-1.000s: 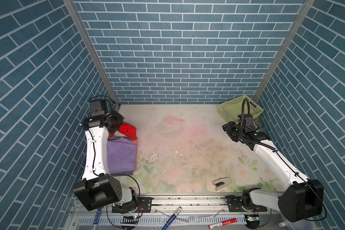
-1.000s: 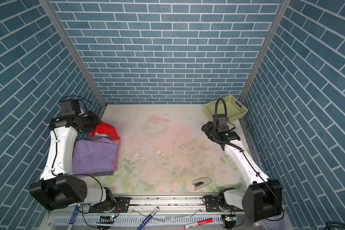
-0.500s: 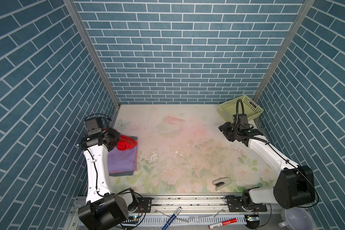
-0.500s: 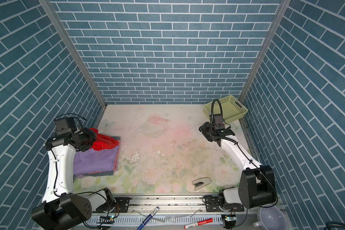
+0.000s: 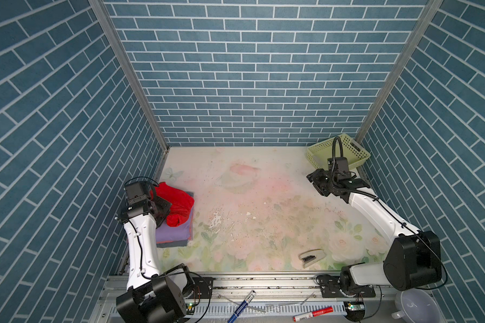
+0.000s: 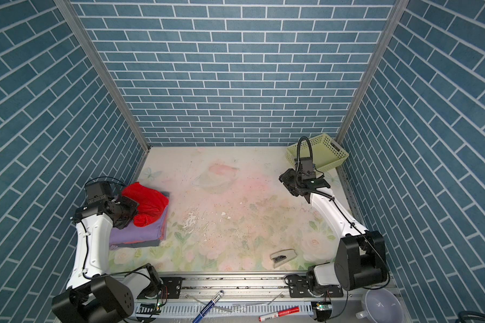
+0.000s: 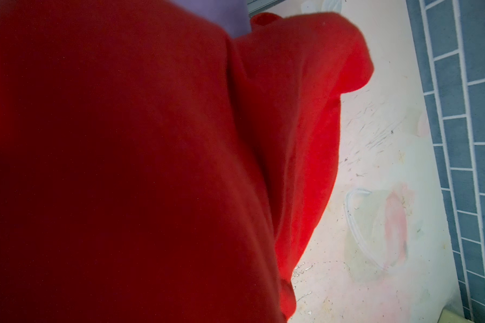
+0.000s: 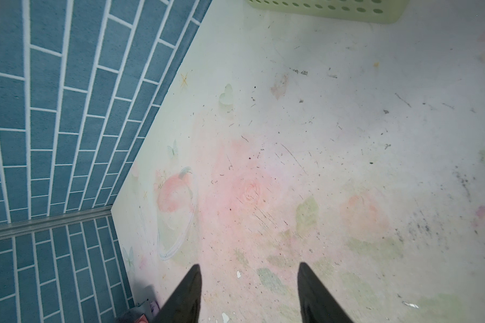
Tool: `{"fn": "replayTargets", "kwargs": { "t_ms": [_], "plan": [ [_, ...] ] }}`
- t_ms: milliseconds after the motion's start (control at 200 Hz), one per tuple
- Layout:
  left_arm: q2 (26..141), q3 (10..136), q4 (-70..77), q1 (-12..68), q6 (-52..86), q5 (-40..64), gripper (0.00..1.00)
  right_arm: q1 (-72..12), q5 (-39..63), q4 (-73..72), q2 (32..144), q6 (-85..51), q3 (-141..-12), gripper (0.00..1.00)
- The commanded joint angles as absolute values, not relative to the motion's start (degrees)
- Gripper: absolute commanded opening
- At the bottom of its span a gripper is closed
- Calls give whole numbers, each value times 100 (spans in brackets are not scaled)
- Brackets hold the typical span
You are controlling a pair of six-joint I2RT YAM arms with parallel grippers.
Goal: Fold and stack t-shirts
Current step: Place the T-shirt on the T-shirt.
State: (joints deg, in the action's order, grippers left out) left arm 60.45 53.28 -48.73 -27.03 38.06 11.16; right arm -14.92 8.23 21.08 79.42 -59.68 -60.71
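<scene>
A bright red t-shirt [image 5: 179, 201] lies bunched on the far part of a stack at the table's left edge. The stack's top layer is a folded lavender t-shirt [image 5: 174, 233], with salmon and grey edges showing beneath it. My left gripper [image 5: 165, 209] is shut on the red t-shirt [image 6: 149, 201], its fingertips buried in the cloth. Red cloth [image 7: 151, 167] fills most of the left wrist view, and a strip of lavender [image 7: 221, 14] shows past it. My right gripper [image 5: 315, 183] hovers open and empty over bare table near the back right, fingers [image 8: 189, 290] apart.
A pale yellow-green perforated basket [image 5: 347, 148] stands in the back right corner, close behind the right wrist. A stapler [image 5: 311, 257] lies near the front edge on the right. Markers [image 5: 241, 306] and a bowl [image 5: 415, 307] sit past the front rail. Brick walls enclose three sides.
My left gripper has drawn the red t-shirt toward the front, and it now lies over the stack. The right arm's elbow has swung back while its gripper stays open, shifted only slightly.
</scene>
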Motion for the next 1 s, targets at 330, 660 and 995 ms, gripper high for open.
{"fn": "replayTargets", "kwargs": {
  "t_ms": [330, 660, 995],
  "plan": [
    [5450, 5250, -5326, -2794, 3509, 16, 83, -1468, 782, 2245, 8077, -6064, -6484, 55],
    [5246, 6246, -6029, -2801, 3015, 64, 92, -1468, 760, 2188, 8147, -6141, -6473, 55],
    [5408, 7440, -6528, -2802, 2611, 1635, 82, -1468, 789, 2092, 8234, -6248, -6455, 55]
  ]
}}
